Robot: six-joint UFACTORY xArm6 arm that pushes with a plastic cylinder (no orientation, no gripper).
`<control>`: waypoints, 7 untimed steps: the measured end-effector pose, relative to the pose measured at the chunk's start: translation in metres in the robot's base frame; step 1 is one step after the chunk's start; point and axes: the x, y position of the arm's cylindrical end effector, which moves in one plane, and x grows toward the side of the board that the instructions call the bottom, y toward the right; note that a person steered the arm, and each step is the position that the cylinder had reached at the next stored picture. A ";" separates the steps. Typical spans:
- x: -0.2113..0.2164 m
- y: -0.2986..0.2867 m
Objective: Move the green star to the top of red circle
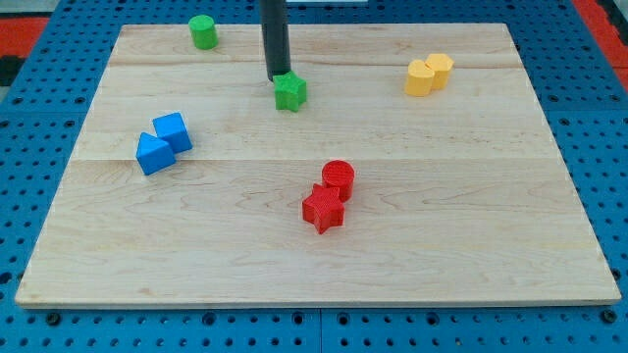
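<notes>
The green star (290, 92) lies on the wooden board (442, 226) near the view's top, a little left of centre. My tip (277, 77) stands right at the star's upper left edge, touching or nearly touching it. The red circle (339, 177) sits below and to the right of the star, near the board's middle. A red star (323, 209) lies against the circle's lower left side.
A green cylinder (203, 31) stands at the board's top left. Two blue blocks (172, 130) (153, 154) sit side by side at the left. Two yellow blocks (420, 78) (440, 68) touch each other at the upper right.
</notes>
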 end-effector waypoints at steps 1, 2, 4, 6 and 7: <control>0.032 0.005; 0.068 0.007; 0.101 0.036; 0.124 0.008; 0.081 -0.006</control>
